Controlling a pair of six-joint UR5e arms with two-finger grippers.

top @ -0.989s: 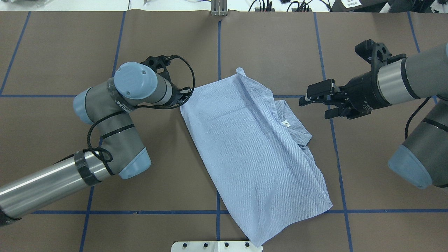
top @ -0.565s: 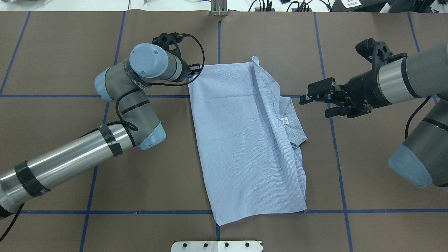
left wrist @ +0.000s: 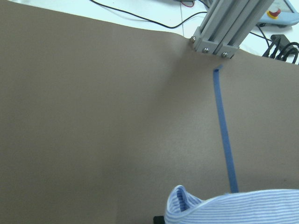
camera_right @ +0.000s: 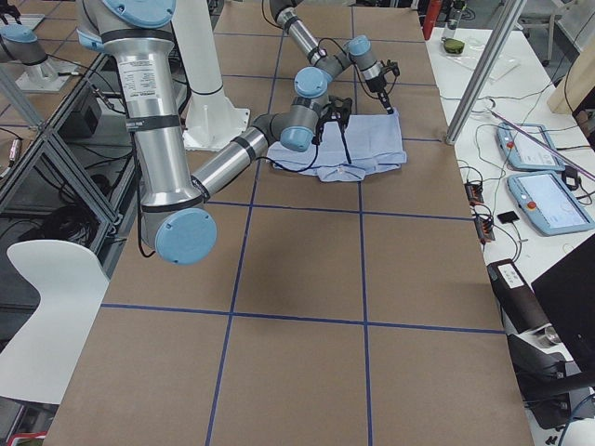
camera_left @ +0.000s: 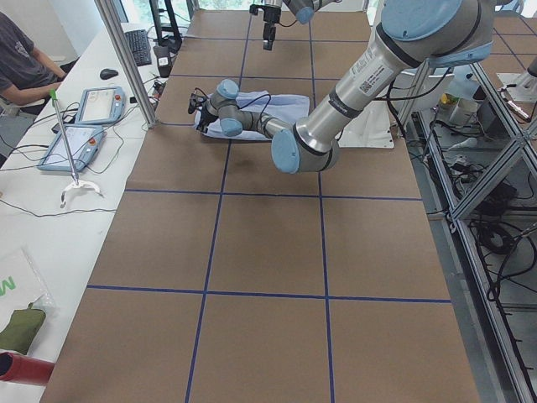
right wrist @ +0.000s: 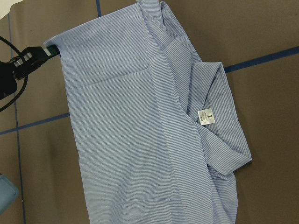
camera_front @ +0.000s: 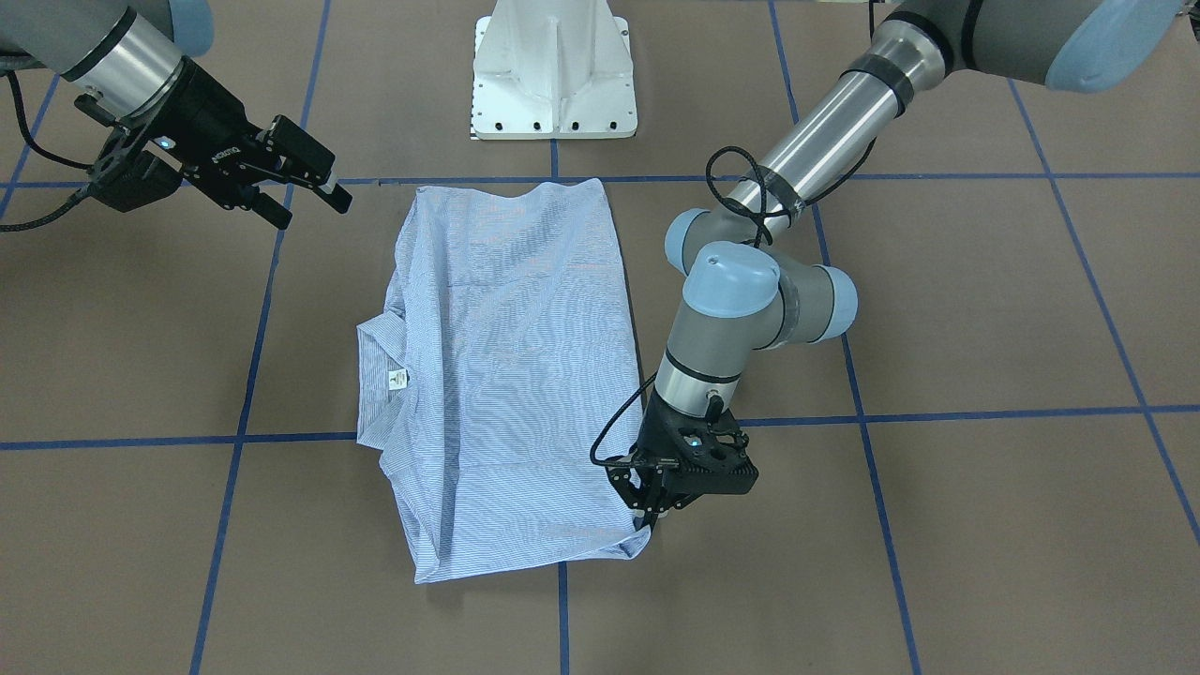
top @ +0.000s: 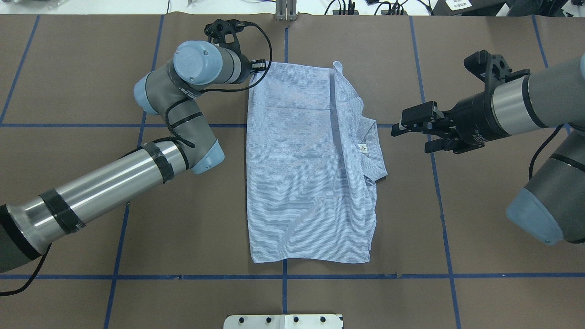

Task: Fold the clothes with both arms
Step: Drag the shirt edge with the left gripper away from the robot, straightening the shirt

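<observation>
The striped shirt [top: 306, 169] lies folded into a rectangle on the brown table, collar and white label [top: 363, 147] on its right side. My left gripper [camera_front: 653, 517] points down at the shirt's far left corner [top: 256, 75] and is shut on it; that pinched corner fills the bottom of the left wrist view [left wrist: 224, 209]. My right gripper [top: 410, 140] is open and empty, hovering just right of the collar. In the front view it [camera_front: 312, 214] is off the shirt's edge. The right wrist view shows the shirt [right wrist: 145, 130] and the label [right wrist: 207, 116].
The white pedestal base [camera_front: 553, 75] stands at the robot's side of the table. An aluminium post [top: 285, 11] stands at the far edge. Blue tape lines [top: 183, 276] grid the table. Tablets [camera_left: 84, 126] and an operator are beyond the far edge.
My left gripper has moved away from the robot, dragging the shirt's corner; the shirt has swung from slanted to square with the tape lines. The right arm has stayed still.
</observation>
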